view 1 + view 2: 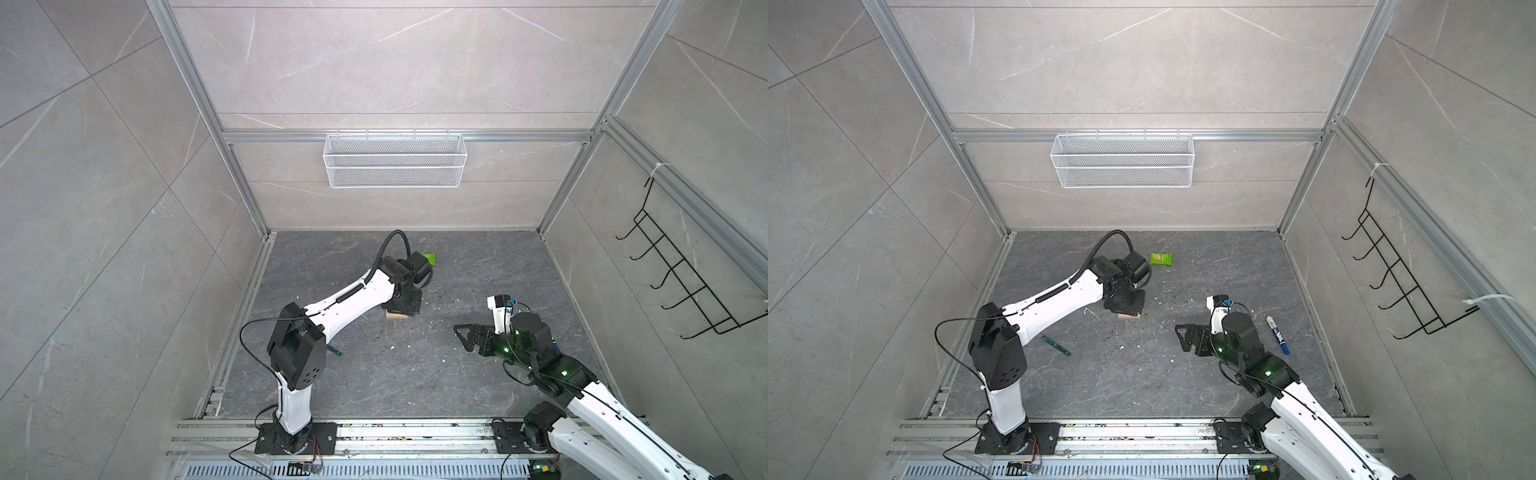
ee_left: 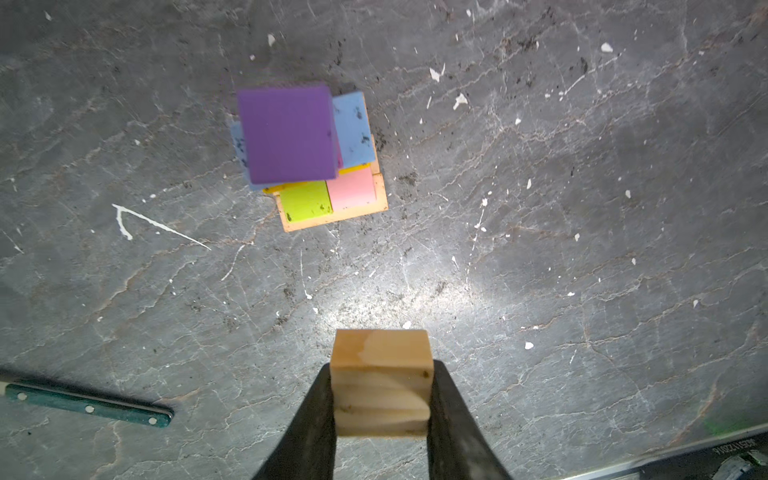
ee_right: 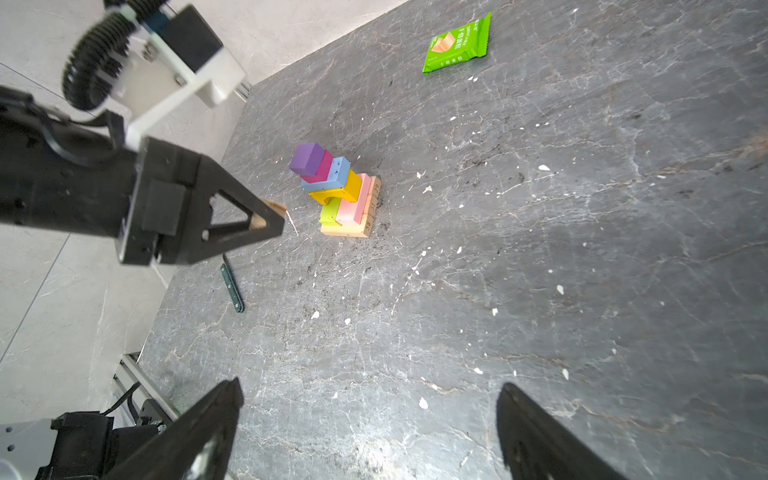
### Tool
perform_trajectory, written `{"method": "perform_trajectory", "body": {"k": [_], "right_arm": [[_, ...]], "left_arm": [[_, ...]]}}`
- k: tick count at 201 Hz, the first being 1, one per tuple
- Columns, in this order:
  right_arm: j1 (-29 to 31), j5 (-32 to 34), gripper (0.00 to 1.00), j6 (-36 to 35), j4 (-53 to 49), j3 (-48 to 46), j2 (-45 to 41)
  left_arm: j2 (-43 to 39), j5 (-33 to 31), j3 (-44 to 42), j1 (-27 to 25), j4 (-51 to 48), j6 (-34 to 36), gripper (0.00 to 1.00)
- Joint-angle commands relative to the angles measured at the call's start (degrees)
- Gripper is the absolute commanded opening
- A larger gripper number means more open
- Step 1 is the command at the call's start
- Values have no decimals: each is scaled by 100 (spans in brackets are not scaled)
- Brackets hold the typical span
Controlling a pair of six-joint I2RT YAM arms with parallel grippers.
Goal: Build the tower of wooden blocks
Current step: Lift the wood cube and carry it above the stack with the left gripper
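Between the tips of my left hand (image 2: 382, 366) I pinch a tan cube (image 2: 380, 386); beyond them the tower (image 3: 340, 187), purple block (image 2: 289, 133) uppermost; right hand (image 3: 370, 386) spread wide

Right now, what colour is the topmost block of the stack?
The topmost block is purple; the left wrist view shows it best.

Item tally, as I count it.
Six painted blocks (image 3: 307, 158), three tan bars (image 3: 368, 219), one tan cube (image 2: 380, 376), one green packet (image 3: 457, 43), one teal stick (image 3: 232, 287), one marker (image 1: 1277, 335).
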Motion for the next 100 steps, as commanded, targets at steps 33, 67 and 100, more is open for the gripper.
{"method": "perform_trajectory", "body": {"k": [33,67,100], "right_arm": [[19,-109,97,-117,3,127,108],[17,-99,97,-148,-31,167,116],[17,-88,96,-156,-54,189,126]], "left_arm": [[-127,-53,525,392,-218,528,16],[25,67,760,602,-194,710,17],[221,89,933,705,-157,861,17]]}}
